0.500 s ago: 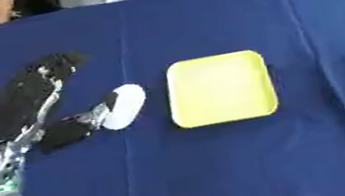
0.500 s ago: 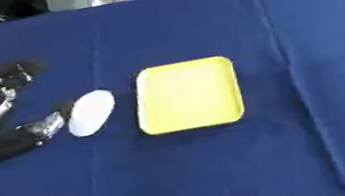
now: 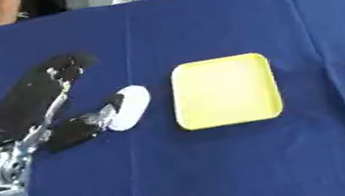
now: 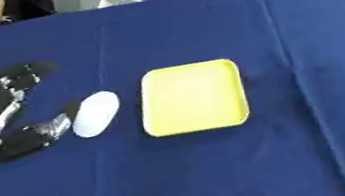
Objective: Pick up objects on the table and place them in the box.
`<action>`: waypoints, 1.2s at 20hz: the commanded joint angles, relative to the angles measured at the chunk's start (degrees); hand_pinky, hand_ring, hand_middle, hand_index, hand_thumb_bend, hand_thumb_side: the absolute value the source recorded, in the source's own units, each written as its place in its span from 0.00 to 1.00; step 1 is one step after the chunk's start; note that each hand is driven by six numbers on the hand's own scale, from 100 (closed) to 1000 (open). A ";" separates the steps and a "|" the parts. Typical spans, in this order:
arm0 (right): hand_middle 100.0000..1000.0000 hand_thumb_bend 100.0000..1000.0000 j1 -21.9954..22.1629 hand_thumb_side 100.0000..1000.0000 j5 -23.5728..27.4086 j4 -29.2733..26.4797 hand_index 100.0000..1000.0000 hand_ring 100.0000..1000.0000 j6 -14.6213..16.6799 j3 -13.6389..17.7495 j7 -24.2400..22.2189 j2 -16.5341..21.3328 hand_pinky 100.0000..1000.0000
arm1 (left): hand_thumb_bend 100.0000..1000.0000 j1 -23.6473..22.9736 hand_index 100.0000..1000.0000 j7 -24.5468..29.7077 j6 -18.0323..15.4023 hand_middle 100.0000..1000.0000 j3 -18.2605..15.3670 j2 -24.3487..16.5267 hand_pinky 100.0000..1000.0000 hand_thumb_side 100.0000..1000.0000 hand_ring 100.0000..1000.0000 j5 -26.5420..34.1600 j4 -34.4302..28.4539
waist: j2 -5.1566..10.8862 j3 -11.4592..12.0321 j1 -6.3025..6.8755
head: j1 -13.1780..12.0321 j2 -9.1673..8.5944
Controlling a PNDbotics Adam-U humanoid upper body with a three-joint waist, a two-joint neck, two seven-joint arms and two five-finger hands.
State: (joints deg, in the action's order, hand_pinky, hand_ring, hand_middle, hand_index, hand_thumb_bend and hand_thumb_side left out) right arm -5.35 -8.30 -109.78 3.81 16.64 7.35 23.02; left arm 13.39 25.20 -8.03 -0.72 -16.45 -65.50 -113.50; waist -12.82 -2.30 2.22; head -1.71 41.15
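Note:
A small white oval object (image 3: 128, 108) lies flat on the blue cloth, just left of a shallow yellow tray (image 3: 226, 91) that holds nothing. My left hand (image 3: 30, 102) comes in from the lower left. Its fingers stretch straight toward the far side, and the thumb (image 3: 83, 126) points right with its tip hovering above the white oval's left edge. Nothing is curled round the object. My right hand shows in neither view.
The blue cloth (image 3: 224, 172) covers the whole table, with a crease running down its right part. A person's arm (image 3: 5, 10) and some pale clutter sit beyond the far edge.
My left hand has barely shifted; the thumb still hovers above the white oval, which stays where it was.

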 commanded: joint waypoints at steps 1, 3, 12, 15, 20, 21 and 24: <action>0.84 0.33 -0.09 0.74 0.08 -0.99 0.95 0.68 0.08 0.27 0.10 1.62 0.65 | 0.32 0.59 0.94 -0.04 -0.18 0.88 -0.09 -1.18 0.89 0.94 0.93 0.39 -1.09 | 0.58 0.08 -0.09 | -0.70 -0.76; 0.84 0.33 -0.10 0.74 0.09 -0.99 0.95 0.68 0.08 0.28 0.11 1.62 0.65 | 0.32 0.59 0.94 0.00 -0.20 0.88 -0.09 -1.19 0.89 0.94 0.93 0.38 -1.09 | 0.56 0.07 -0.09 | -0.73 -0.75; 0.84 0.33 0.04 0.74 0.07 -0.84 0.95 0.68 0.04 0.23 0.05 1.88 0.65 | 0.30 0.90 0.94 0.74 -0.54 0.88 1.29 -3.86 0.89 0.96 0.93 2.37 -1.09 | 0.81 -0.27 0.38 | -0.61 -1.01; 0.84 0.33 0.22 0.74 -0.08 -0.69 0.95 0.68 -0.05 0.06 -0.18 2.61 0.64 | 0.24 0.37 0.95 -1.43 -0.19 0.89 3.96 -12.36 0.89 0.99 0.94 9.25 -1.06 | 1.17 -0.46 1.55 | -0.85 -0.89; 0.84 0.33 0.40 0.74 -0.67 -0.66 0.95 0.68 -0.21 -0.02 -0.31 4.37 0.64 | 0.22 2.48 0.95 -12.02 5.53 0.89 17.46 -36.33 0.89 1.00 0.94 33.62 3.52 | 2.06 -1.23 3.89 | -1.57 -0.57; 0.84 0.33 0.41 0.74 -0.68 -0.69 0.95 0.68 -0.20 -0.09 -0.34 4.52 0.65 | 0.22 3.18 0.95 -13.03 6.21 0.89 19.60 -38.73 0.89 1.00 0.94 36.01 4.25 | 2.15 -1.36 4.10 | -1.77 -0.51; 0.84 0.33 0.28 0.74 -0.61 -0.65 0.95 0.68 -0.24 -0.12 -0.38 4.66 0.64 | 0.22 3.91 0.95 -14.54 7.18 0.89 21.08 -40.84 0.89 1.00 0.94 38.52 5.16 | 2.12 -1.41 4.23 | -1.70 -0.62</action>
State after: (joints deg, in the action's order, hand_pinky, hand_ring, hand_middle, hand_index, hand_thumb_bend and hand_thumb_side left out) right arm -4.85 -8.77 -109.76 3.55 16.29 7.04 26.10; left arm 16.51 11.73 -1.40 19.82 -54.28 -28.83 -108.35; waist -11.61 -3.75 6.74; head -2.91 41.03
